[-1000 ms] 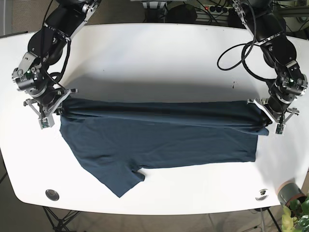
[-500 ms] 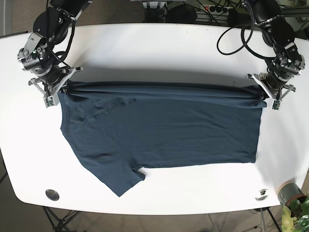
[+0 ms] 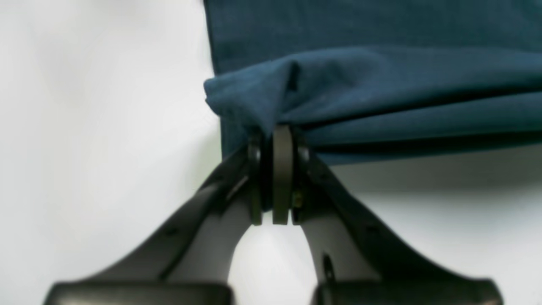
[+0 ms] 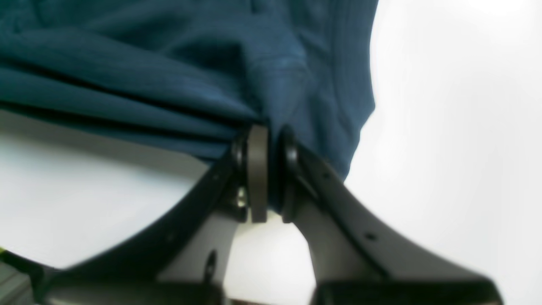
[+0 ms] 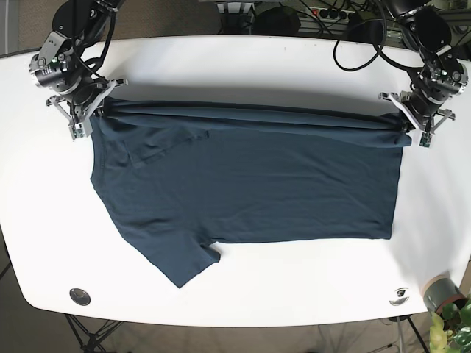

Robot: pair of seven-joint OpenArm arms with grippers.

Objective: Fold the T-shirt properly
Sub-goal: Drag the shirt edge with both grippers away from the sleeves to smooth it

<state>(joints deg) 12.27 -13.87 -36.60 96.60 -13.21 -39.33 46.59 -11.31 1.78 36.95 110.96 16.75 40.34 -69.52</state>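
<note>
Since the earlier base pictures, both grippers have been carried toward the far side of the table, and the folded-over edge of the dark blue T-shirt (image 5: 243, 184) has been drawn back with them, so that more of the cloth is now spread flat. The white table (image 5: 243, 70) is otherwise almost bare; a small round black disc (image 5: 79, 296) is seen near its front left corner and a small round fitting (image 5: 399, 295) near its front right corner. Beyond the table's far edge, dark equipment and cables are glimpsed. A grey pot with a green plant (image 5: 445, 301) is cut off at the lower right corner.

One T-shirt is counted, lying across the middle of the table, with one sleeve pointing toward the front edge. A second sleeve is seen folded in near the upper left. The far hem is bunched into ridges between the two grippers.

The left gripper (image 3: 277, 178) is clenched on a gathered corner of the fabric, and the right gripper (image 4: 264, 178) is likewise clamped on the opposite corner. Both wrist views are blurred, and the cloth between the pads is mostly hidden.
</note>
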